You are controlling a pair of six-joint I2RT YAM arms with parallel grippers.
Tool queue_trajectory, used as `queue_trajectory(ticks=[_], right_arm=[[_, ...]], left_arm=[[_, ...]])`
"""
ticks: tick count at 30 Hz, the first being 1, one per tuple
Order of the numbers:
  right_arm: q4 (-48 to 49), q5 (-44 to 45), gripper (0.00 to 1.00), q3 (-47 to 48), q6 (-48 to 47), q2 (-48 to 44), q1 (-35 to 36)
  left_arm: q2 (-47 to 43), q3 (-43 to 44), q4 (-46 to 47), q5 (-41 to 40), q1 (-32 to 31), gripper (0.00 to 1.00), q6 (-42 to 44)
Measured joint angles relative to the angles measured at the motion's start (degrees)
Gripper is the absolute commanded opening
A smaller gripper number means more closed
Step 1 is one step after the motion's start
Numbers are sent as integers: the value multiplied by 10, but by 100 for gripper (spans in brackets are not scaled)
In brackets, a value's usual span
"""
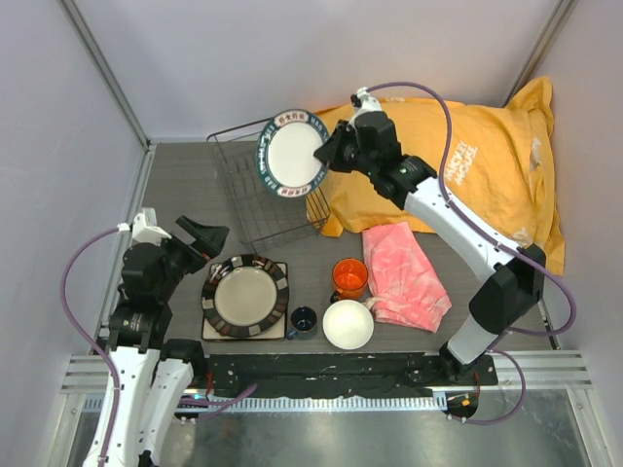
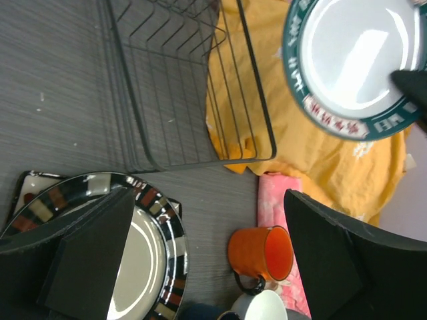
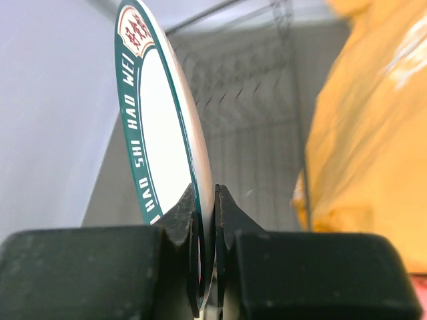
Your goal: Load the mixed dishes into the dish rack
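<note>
My right gripper point(image 1: 326, 154) point(image 3: 207, 197) is shut on the rim of the white plate point(image 1: 292, 154) point(image 3: 160, 127) point(image 2: 353, 60) with a dark green patterned rim. It holds the plate tilted, face up, above the dark wire dish rack point(image 1: 273, 219) point(image 2: 180, 87) point(image 3: 247, 87). My left gripper point(image 1: 200, 238) point(image 2: 208, 197) stands open and empty over the dark-rimmed plate point(image 1: 245, 295) point(image 2: 150, 253), which lies on the square dark tray point(image 1: 210, 329) point(image 2: 27, 183). The orange mug point(image 1: 349, 277) point(image 2: 260, 252), small dark-blue cup point(image 1: 303, 319) and white bowl point(image 1: 348, 324) point(image 2: 267, 308) stand together right of that plate.
A big yellow bag point(image 1: 467, 165) point(image 3: 367, 133) lies at the back right, against the rack's right side. A pink cloth point(image 1: 404, 272) point(image 2: 273, 200) lies in front of it, beside the mug and bowl. Grey walls close the left and back.
</note>
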Motion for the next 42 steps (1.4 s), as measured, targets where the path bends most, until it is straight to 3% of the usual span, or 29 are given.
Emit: queue_trajectory(ticks=[9, 19, 30, 42], right_arm=[[-63, 219, 1, 181, -91, 123, 28], [-73, 406, 1, 362, -240, 268, 133], [68, 538, 1, 389, -395, 355, 187], [130, 575, 1, 412, -448, 431, 187]], left_arm=[[0, 0, -50, -29, 0, 100, 21], [0, 1, -70, -47, 0, 100, 39], [1, 1, -70, -48, 0, 100, 41], [4, -10, -69, -48, 0, 100, 42]])
